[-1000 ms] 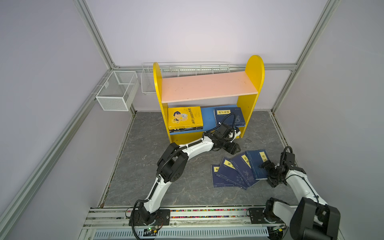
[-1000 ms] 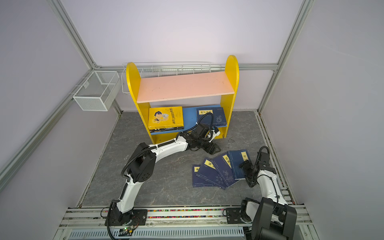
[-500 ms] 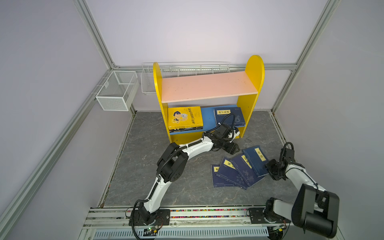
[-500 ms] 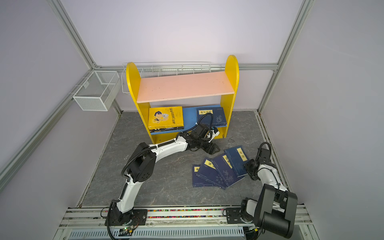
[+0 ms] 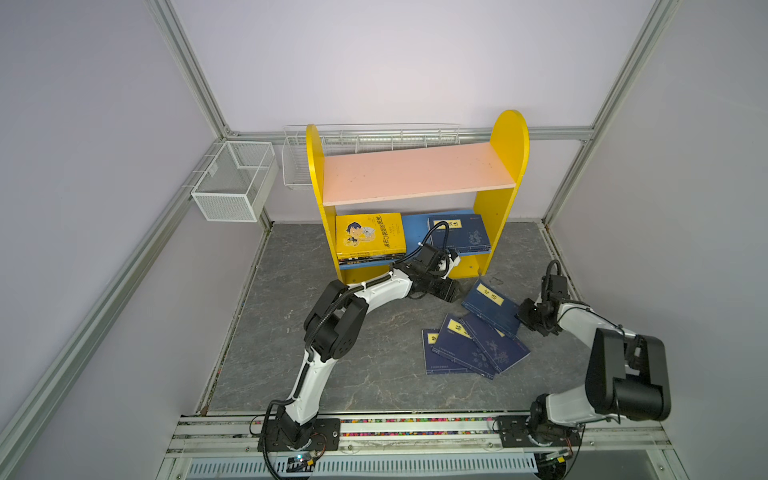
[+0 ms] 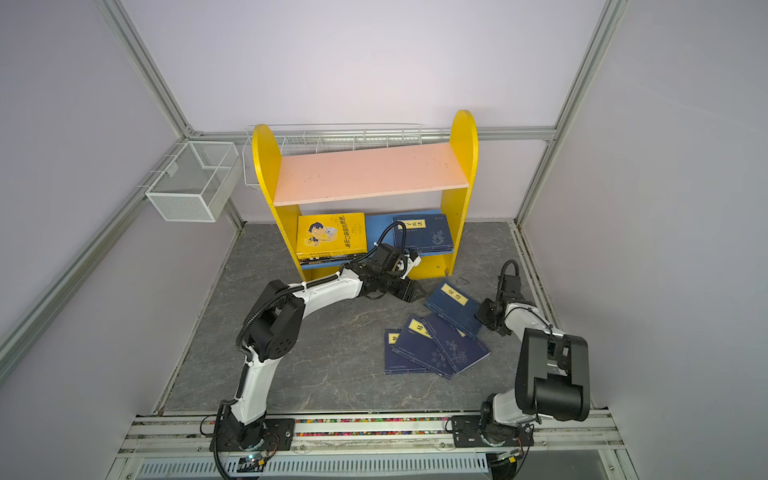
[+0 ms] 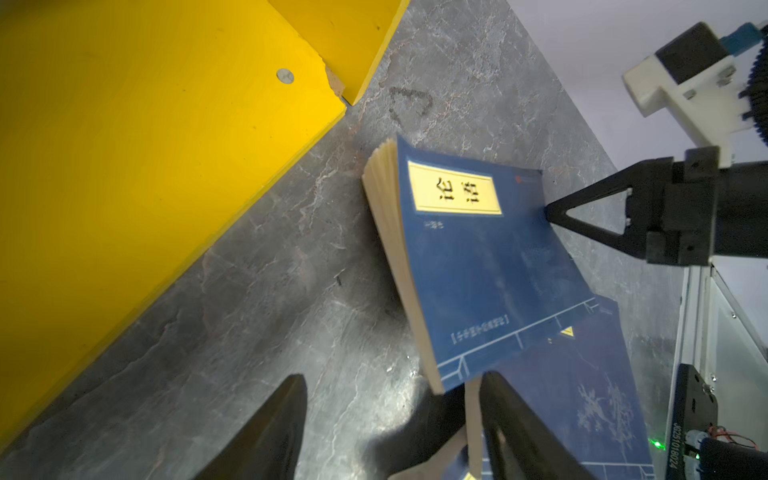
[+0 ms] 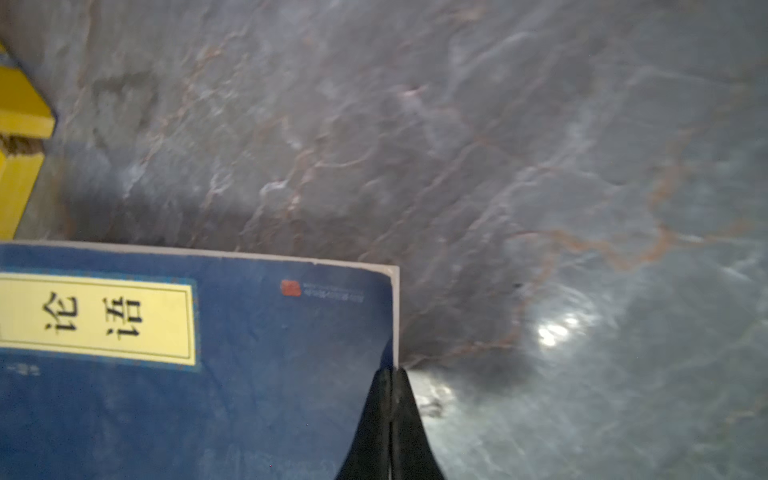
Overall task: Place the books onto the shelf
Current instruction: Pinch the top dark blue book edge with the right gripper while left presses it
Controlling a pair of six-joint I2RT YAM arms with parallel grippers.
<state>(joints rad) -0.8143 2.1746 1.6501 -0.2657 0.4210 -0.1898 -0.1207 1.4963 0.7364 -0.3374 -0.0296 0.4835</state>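
The shelf (image 5: 415, 174) stands at the back; its blue lower board (image 5: 413, 232) carries a stack topped by a yellow book (image 5: 370, 235) and a navy book (image 5: 459, 232). Three navy books (image 5: 469, 349) lie fanned on the floor. Another navy book (image 5: 490, 305) (image 7: 478, 257) is tilted, one side raised, with my right gripper (image 5: 521, 318) (image 8: 390, 374) shut on its edge. My left gripper (image 5: 451, 293) (image 7: 392, 376) hangs open just off that book's opposite side, in front of the shelf's foot.
Two white wire baskets (image 5: 232, 183) (image 5: 299, 166) hang on the back left walls. The shelf's yellow side panel (image 7: 145, 166) is close beside the left gripper. The right wall (image 5: 665, 249) runs close beside the right arm.
The right gripper has shut on the top navy book's edge and pushed it toward the shelf, raising one side. The left arm has hardly moved.
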